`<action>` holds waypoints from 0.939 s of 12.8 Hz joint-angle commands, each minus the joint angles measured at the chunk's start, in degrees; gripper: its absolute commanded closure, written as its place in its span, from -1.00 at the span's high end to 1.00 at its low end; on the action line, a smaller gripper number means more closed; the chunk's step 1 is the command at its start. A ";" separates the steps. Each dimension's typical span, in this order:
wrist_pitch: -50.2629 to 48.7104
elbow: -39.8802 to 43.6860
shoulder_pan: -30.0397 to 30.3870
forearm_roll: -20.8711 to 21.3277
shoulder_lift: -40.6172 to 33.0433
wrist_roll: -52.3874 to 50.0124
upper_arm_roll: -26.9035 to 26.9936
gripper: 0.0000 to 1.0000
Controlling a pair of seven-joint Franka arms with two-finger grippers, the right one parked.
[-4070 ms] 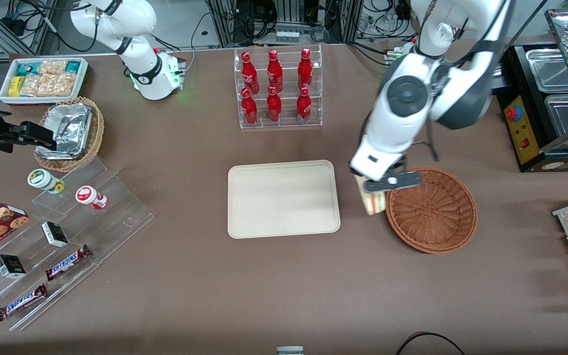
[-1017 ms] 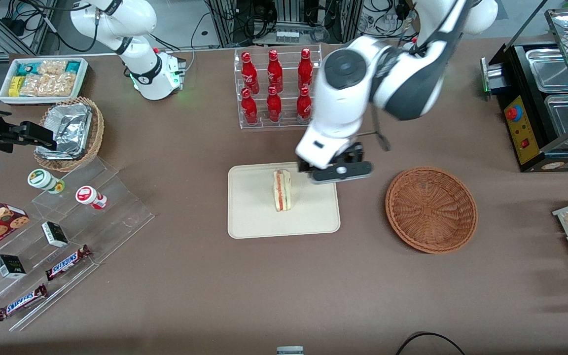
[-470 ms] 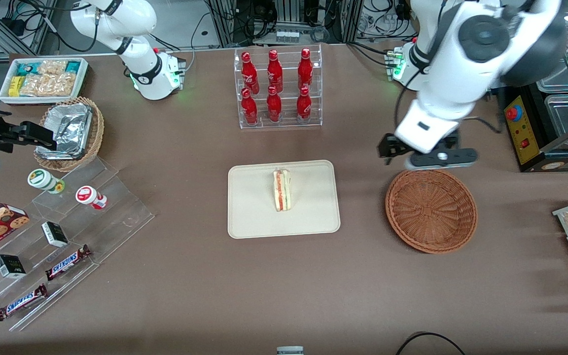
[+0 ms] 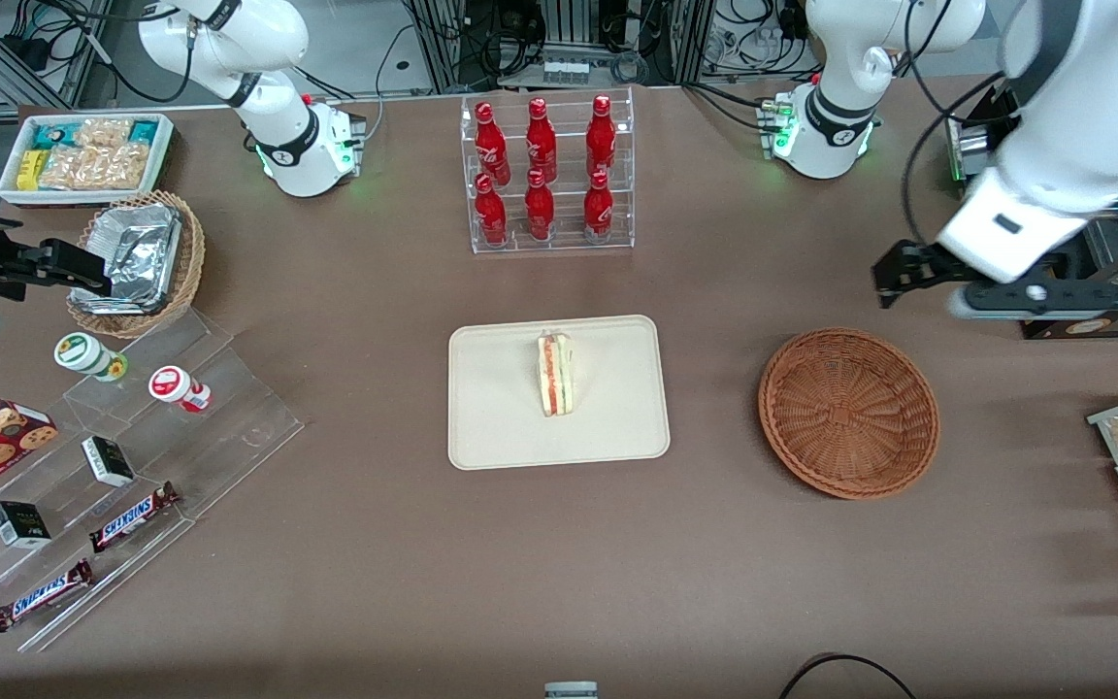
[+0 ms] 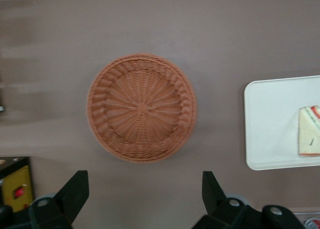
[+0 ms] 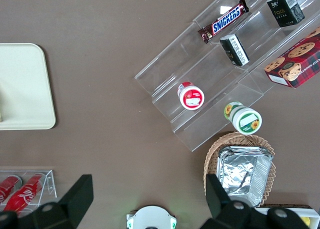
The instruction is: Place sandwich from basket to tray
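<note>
Now the sandwich stands on edge on the tray, a little right of the frame's centre in the front view, its red and green filling showing along the top edge. Nothing touches it. The tray lies flat on the brown table, with a clear rack of red bottles above it in the frame. To the right of the tray, well apart from it, sits the basket, holding nothing. The gripper hangs at the right edge of the front view, above and to the right of the basket, over the table. Its jaws are spread wide apart and hold nothing; the wrist view shows both fingers with the basket between and past them.
</note>
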 commanded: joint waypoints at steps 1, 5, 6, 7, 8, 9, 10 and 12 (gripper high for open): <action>-3.88 2.08 2.22 -0.16 -0.53 2.95 -0.69 1.00; -5.29 2.17 2.32 -0.25 -0.10 4.02 1.50 0.99; -5.20 2.78 2.32 -0.25 0.25 4.02 1.59 1.00; -5.20 3.48 2.40 -0.25 0.60 3.93 1.59 1.00; -5.46 4.79 2.49 -0.25 1.22 3.93 1.59 1.00; -5.64 5.94 4.49 -0.42 2.09 3.93 1.07 0.99; -5.64 6.56 7.04 -1.82 2.36 4.02 -1.28 0.99; -5.56 7.00 11.27 -2.36 2.71 3.93 -5.42 0.99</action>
